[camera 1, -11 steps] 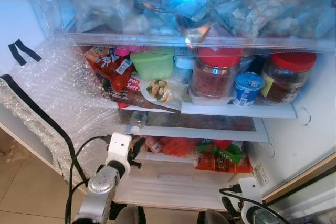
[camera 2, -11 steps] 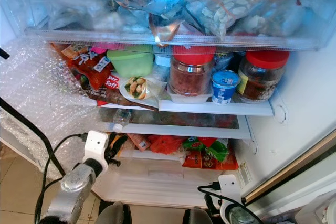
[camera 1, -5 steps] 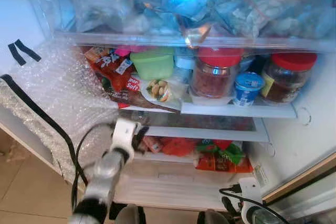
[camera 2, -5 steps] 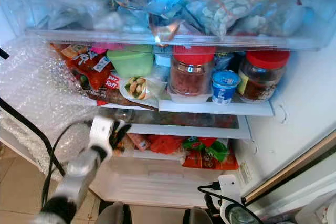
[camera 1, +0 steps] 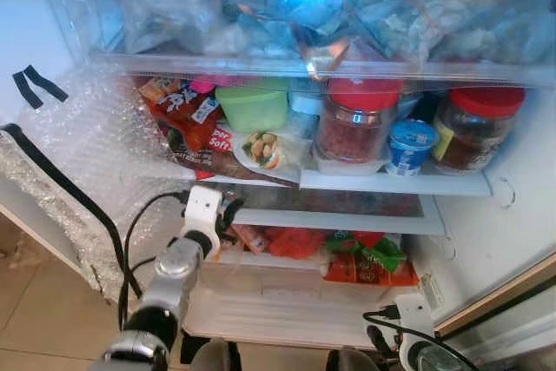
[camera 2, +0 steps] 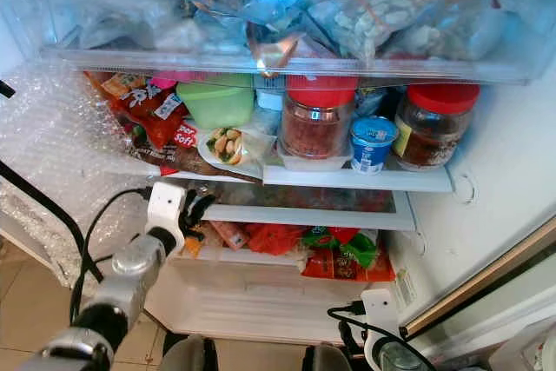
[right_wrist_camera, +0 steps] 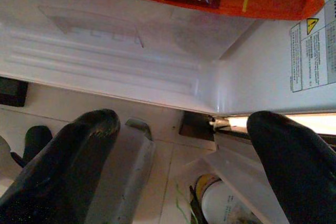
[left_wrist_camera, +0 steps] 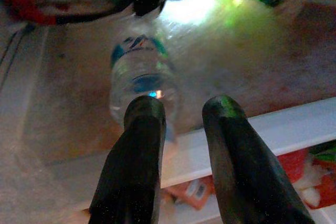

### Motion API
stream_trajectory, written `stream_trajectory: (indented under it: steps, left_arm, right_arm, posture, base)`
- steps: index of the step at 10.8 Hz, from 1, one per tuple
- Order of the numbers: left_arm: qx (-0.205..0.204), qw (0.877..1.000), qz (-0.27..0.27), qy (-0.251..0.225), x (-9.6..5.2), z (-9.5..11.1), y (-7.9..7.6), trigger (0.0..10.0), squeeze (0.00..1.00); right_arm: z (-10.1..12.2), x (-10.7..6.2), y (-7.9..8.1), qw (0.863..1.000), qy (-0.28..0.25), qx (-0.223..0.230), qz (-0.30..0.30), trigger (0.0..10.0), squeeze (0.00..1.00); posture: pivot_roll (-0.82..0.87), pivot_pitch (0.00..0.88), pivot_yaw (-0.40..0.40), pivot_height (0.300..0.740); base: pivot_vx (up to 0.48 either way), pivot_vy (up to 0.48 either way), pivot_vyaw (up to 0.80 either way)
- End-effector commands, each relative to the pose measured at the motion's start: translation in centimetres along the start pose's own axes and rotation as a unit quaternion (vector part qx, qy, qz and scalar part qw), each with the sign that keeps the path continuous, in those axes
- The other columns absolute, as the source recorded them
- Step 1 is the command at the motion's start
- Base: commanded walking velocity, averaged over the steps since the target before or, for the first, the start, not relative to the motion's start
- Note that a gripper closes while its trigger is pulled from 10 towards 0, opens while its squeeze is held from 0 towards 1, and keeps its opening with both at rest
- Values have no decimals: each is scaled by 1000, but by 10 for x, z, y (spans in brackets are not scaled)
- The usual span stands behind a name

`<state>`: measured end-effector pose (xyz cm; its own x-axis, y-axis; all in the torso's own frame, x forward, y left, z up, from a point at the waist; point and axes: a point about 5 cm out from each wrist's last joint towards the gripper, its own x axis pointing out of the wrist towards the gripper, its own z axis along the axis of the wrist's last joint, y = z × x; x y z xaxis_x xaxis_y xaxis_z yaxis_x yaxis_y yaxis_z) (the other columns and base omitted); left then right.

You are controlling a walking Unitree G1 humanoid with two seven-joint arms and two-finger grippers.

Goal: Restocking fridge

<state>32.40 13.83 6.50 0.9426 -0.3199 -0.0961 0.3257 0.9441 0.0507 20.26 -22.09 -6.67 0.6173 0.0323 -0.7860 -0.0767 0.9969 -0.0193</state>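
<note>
Open fridge [camera 1: 486, 184], mid shelf: clear water bottle [left_wrist_camera: 140, 74], blue label, before spread left pincer [left_wrist_camera: 181, 113].

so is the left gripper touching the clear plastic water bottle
Cannot tell. In the left wrist view, the left gripper overlaps the clear plastic water bottle; neither contact nor gap shows.

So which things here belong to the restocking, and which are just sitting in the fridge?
In the job:
- left gripper, jaws open at the shelf edge
- water bottle, lying on the shelf
- shelf

Just stored:
- red-lidded jars
- green tub
- yoghurt cup
- snack packets
</note>
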Motion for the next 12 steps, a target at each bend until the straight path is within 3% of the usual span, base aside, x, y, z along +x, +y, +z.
stream_trajectory:
  steps: [1,3,6,7,8,9,11,12]
  left_arm:
    - [-5,1000,-5,-12,-3,0,-2,10000,0]
    - [19,999,-32,-37,-15,0,-17,10000,0]
    - [9,999,-26,-37,-38,-6,-24,10000,0]
    - [-33,999,-37,-3,-48,-19,-24,10000,0]
    - [-44,997,-54,27,-54,-27,-25,10000,0]
    - [-34,995,-59,68,-65,-38,-22,10000,0]
    - [-1,991,-10,134,-83,-64,-4,10000,0]
    - [-6,986,17,164,-93,-77,2,10000,0]
  right_arm:
    - [-2,-1,-3,1000,4,1,-2,10000,0]
    - [-3,-1,-2,1000,5,2,-2,10000,0]
    - [-4,-1,-2,1000,6,6,-1,10000,0]
    - [-5,-1,-1,1000,5,10,-3,10000,0]
    - [-5,-1,-1,1000,4,15,-7,10000,0]
    - [-5,-1,-1,1000,4,18,-11,10000,0]
    - [-6,-1,-1,1000,4,21,-12,10000,0]
    - [-6,-1,-1,1000,4,21,-12,10000,0]
  posture:
    - [-28,55,-5,655]
    - [-26,58,0,655]
    - [-12,59,4,655]
    - [-14,59,4,655]
    - [-14,59,7,655]
    - [-11,56,12,655]
    - [-8,56,14,655]
    - [-7,57,15,655]
  base:
    - [0,0,0]
    - [0,0,0]
    - [0,0,0]
    - [0,0,0]
    - [0,0,0]
    - [0,0,0]
    - [0,0,0]
    - [0,0,0]
